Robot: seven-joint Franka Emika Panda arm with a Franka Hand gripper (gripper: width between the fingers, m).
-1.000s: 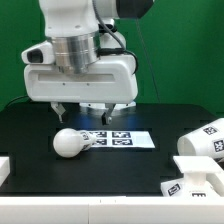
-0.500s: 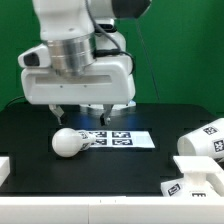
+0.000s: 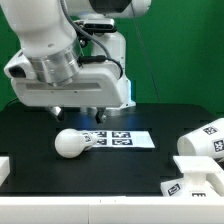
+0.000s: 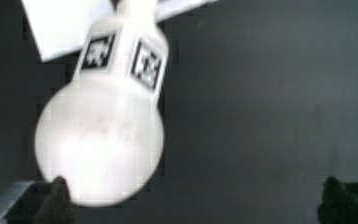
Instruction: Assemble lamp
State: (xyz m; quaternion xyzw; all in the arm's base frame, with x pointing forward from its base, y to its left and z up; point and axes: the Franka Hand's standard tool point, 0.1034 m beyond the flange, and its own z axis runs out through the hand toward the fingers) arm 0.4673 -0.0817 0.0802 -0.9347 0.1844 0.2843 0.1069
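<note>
The round white bulb (image 3: 69,142) lies on its side on the black table, its tagged neck resting on the marker board (image 3: 128,139). In the wrist view the bulb (image 4: 105,130) fills much of the frame's left half, its neck with black-and-white tags pointing away. My gripper (image 3: 76,113) hangs just above the bulb, open and empty. In the wrist view one dark fingertip (image 4: 48,200) is close beside the bulb's round end and the other (image 4: 350,198) is far off over bare table. The tapered shade (image 3: 204,141) lies on its side at the exterior view's right. The blocky base (image 3: 190,186) sits in front of it.
A white block (image 3: 4,168) pokes in at the exterior view's left edge. A white rail (image 3: 100,209) runs along the table's front edge. A green backdrop stands behind the table.
The arm has tilted toward the exterior view's left, keeping the gripper over the bulb. The bulb, shade and base have not moved.
</note>
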